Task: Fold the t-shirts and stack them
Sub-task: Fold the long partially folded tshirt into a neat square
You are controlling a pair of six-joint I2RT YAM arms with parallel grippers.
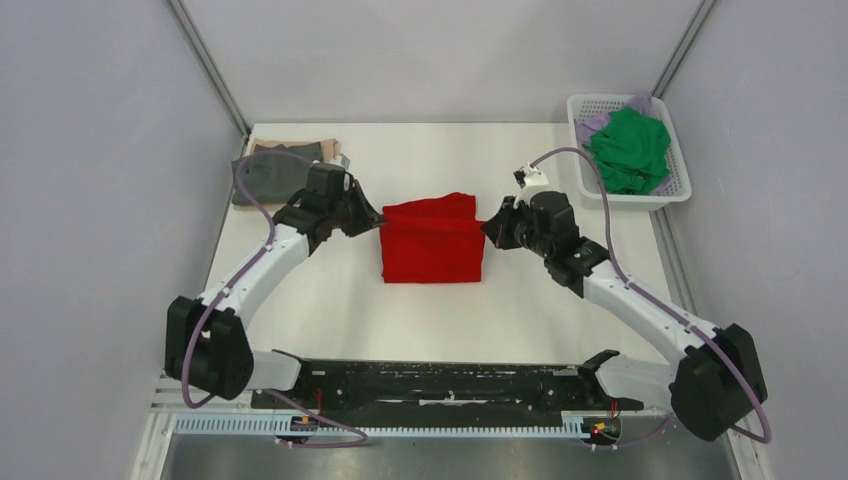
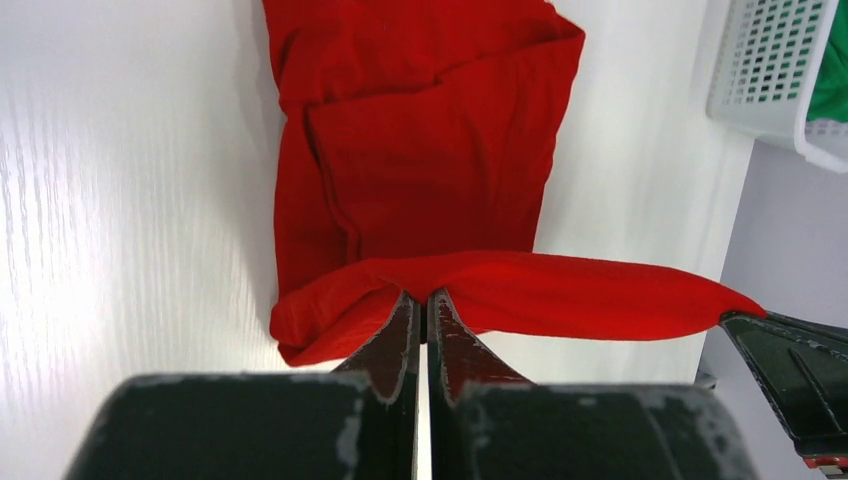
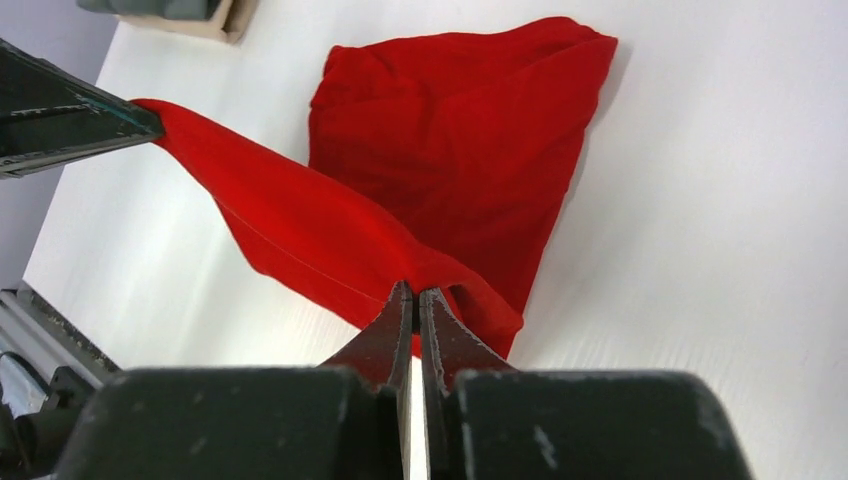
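The bright red cloth t-shirt (image 1: 432,240) sat mid-table, partly folded into a rough rectangle, with one edge lifted off the rest and stretched into a band between the two arms. The left gripper (image 2: 422,296) had its jaws pressed together on one end of that band, and the right gripper (image 3: 415,290) was pinching the other end the same way. Couldn't really tell how many layers each one had.

At the far left corner of the white table (image 1: 330,310), a folded dark grey shirt (image 1: 262,180) and a tan shirt (image 1: 320,150) lay touching. Far right, a white plastic lattice basket (image 1: 650,200) held a crumpled green shirt (image 1: 630,150) on top of a pale lilac shirt (image 1: 597,124).
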